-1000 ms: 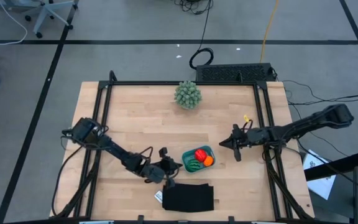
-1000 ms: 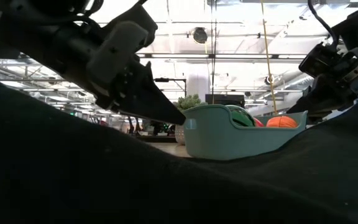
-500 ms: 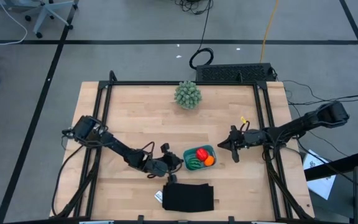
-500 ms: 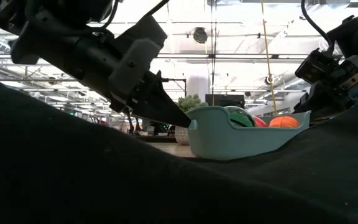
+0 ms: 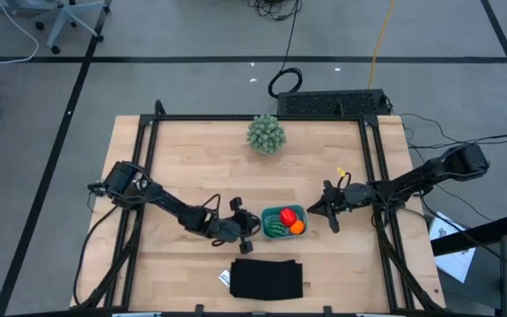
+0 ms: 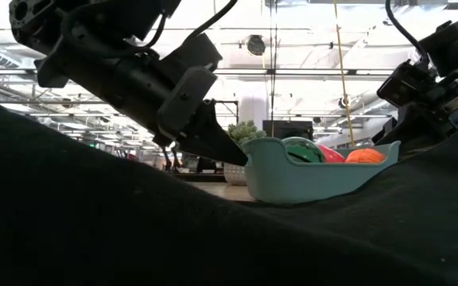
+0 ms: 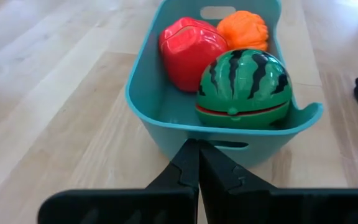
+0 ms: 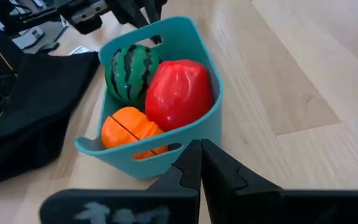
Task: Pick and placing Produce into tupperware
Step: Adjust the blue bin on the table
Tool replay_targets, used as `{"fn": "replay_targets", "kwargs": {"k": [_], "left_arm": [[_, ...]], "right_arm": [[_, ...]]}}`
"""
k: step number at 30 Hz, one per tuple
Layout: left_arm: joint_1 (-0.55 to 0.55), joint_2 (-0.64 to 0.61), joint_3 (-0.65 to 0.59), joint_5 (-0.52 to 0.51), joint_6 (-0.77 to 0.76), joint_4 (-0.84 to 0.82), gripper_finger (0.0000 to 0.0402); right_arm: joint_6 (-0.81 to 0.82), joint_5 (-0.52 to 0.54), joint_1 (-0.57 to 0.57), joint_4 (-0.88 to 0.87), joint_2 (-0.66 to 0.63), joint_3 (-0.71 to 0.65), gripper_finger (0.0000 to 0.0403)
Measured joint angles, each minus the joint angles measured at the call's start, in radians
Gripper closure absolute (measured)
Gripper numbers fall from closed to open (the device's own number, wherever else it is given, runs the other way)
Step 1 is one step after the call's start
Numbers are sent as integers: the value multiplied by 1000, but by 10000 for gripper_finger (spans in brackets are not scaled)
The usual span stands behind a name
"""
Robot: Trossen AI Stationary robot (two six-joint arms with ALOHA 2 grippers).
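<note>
The teal tupperware (image 5: 295, 211) stands on the wooden table near its middle. It holds the striped green melon (image 7: 244, 84), the red tomato (image 7: 188, 50) and the orange ball (image 7: 242, 30). My left gripper (image 5: 255, 225) is shut and sits at the container's left short end. My right gripper (image 5: 315, 210) is also shut and points at the container's right short end (image 8: 166, 152). In the low view the left gripper (image 6: 241, 155) meets the tupperware's (image 6: 308, 179) end. My left gripper pushes with its shut fingertips (image 7: 191, 155) against the tupperware's left short end wall (image 7: 185, 134), just below the handle slot. It comes slanting down from the table's left. The tupperware stays flat on the table. My right gripper's tips stand at the opposite end wall; I cannot tell whether they touch.
A flat black rectangle (image 5: 267, 278) lies near the table's near edge, just in front of the tupperware, and fills the low view's foreground. A spiky pale-green plant (image 5: 266, 133) stands near the far edge. Bare wood lies to the left and right.
My left gripper has moved toward the table's right, staying shut, and has slid the tupperware with its fruits a little to the right along the table. My right arm has drawn slightly toward the table's left, closer to the tupperware.
</note>
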Motion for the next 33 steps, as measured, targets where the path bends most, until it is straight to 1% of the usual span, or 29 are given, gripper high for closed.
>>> {"fn": "replay_targets", "kwargs": {"k": [5,9,13,22,33], "left_arm": [[10,0,0,10,5,-1,401],[16,0,0,35,8,-1,400],[17,0,0,35,13,-1,401],[18,0,0,35,17,0,399],[20,0,0,33,24,-2,400]], "right_arm": [[-12,-50,9,12,17,0,403],[-26,-51,26,17,23,0,403],[-38,-51,27,55,23,0,403],[-40,-51,27,64,38,1,403],[-52,-62,32,69,146,63,403]]}}
